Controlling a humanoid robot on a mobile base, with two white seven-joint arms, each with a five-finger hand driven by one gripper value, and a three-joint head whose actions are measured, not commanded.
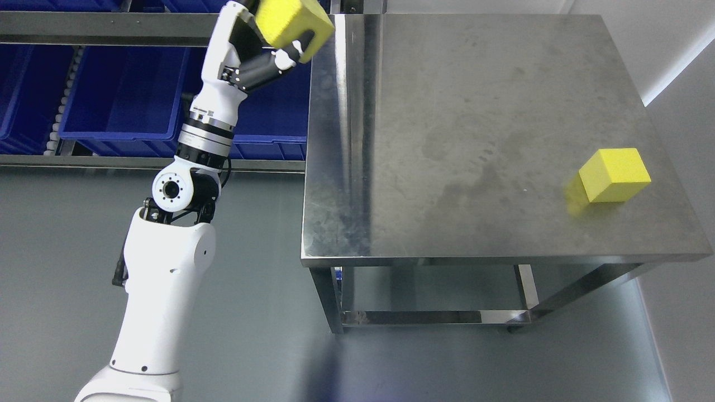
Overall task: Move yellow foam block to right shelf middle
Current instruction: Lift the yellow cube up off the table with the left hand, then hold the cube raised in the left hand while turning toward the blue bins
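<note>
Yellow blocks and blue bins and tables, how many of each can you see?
Yellow foam blocks: 2, one held in the left hand at the top, one on the steel table.
Blue bins: 5 at least partly in view, the clearest at.
Steel tables: 1.
Total: 8

Bins (120,95) left of table (475,111)

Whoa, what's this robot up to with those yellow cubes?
The robot's left hand is gripping one yellow foam block, held up in the air beside the blue bins on the shelf rack, just off the steel table's left edge. A second yellow block sits untouched near the table's right edge. The right arm isn't in view.
</note>
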